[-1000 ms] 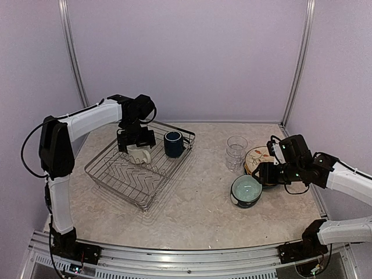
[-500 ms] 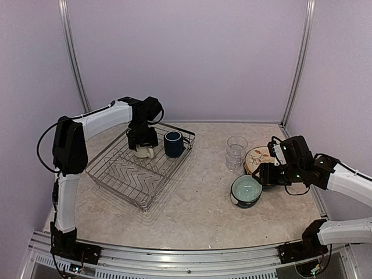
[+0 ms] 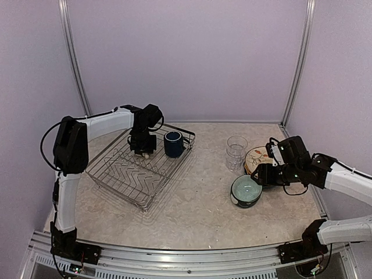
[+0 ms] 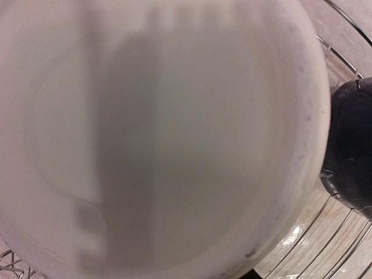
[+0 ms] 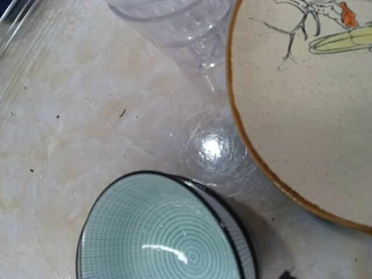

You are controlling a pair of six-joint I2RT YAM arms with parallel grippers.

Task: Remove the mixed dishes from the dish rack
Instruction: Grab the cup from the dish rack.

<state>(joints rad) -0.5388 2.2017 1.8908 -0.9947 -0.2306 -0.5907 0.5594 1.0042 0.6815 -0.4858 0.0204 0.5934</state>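
Observation:
The dish rack (image 3: 125,174) is a silver wire basket at the left. In its far corner stand a navy mug (image 3: 173,143) and a cream mug (image 3: 146,155). My left gripper (image 3: 143,147) is pressed down over the cream mug and hides most of it. In the left wrist view the cream mug (image 4: 163,139) fills the frame, with the navy mug (image 4: 351,151) at the right edge; my fingers do not show. At the right a teal bowl (image 3: 246,190) stands on the table, with my right gripper (image 3: 261,174) open just beside its rim, holding nothing.
A clear glass tumbler (image 3: 236,152) and a cream bird-patterned plate (image 3: 256,156) stand behind the bowl. The right wrist view shows the tumbler (image 5: 174,23), the plate (image 5: 308,104) and the bowl (image 5: 163,232) close together. Rack wires (image 4: 343,232) lie under the mugs.
My left gripper has swung toward the rack's far corner and dropped onto the cream mug, covering it. The right gripper has stayed near the bowl.

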